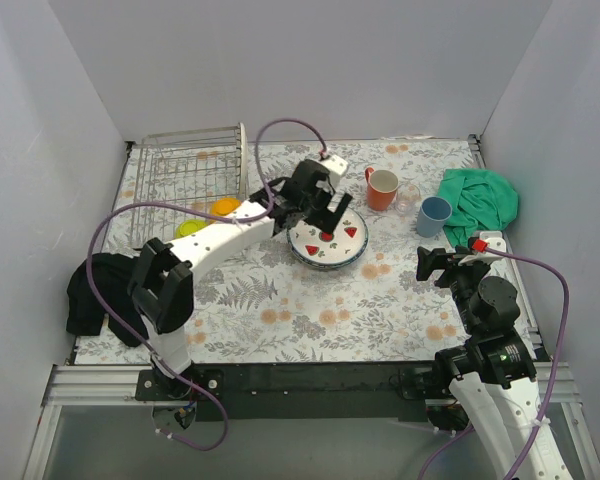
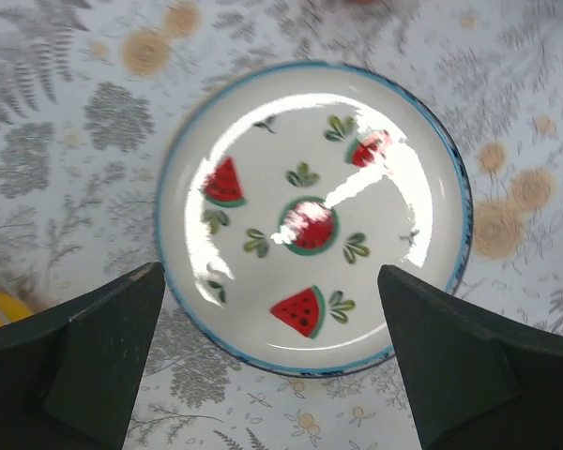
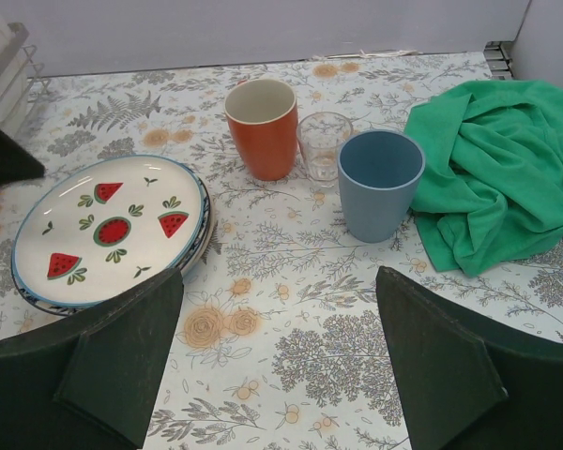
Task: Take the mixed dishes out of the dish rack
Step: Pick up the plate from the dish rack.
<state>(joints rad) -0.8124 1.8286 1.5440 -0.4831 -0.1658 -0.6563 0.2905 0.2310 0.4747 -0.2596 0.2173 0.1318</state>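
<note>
Floral bench is carrying stacked plates, mug, cup; left end effector is hovering spread above the plates, right end effector is spread, empty.

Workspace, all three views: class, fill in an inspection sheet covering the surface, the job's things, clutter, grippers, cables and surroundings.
Surface: table, floral-patterned, flat.
Job's things: rack far left, no plates seen in it. Plate stack mid-table, watermelon pattern on top. Mug, glass and blue cup upright, close together. Yellow bowl and green bowl at the rack's near corner, partly hidden by the left arm.
Clutter: green cloth far right; black cloth at the left edge.
Grippers: left gripper above the plate stack, jaws open, empty. Right gripper nearer than the cups, jaws open, empty.
Cables: purple cables loop along both arms; no snag seen.
Surroundings: plain grey walls on three sides.
</note>
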